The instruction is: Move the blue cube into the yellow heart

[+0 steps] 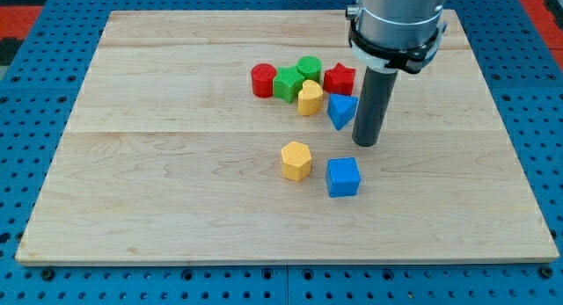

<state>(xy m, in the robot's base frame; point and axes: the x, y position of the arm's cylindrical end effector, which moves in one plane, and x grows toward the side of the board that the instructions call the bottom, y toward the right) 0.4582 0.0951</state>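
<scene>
The blue cube [343,177] lies on the wooden board, a little below the view's centre. The yellow heart [309,98] stands above it, in a cluster of blocks. My tip [366,142] rests on the board just above and slightly right of the blue cube, apart from it, and close to the right of a blue triangular block [340,110]. The rod rises from the tip to the arm at the view's top.
A yellow hexagon [296,160] lies just left of the blue cube. Around the yellow heart stand a red cylinder [263,80], a green star-like block [288,83], a green cylinder [309,68] and a red star [339,77]. The board [158,164] lies on a blue perforated table.
</scene>
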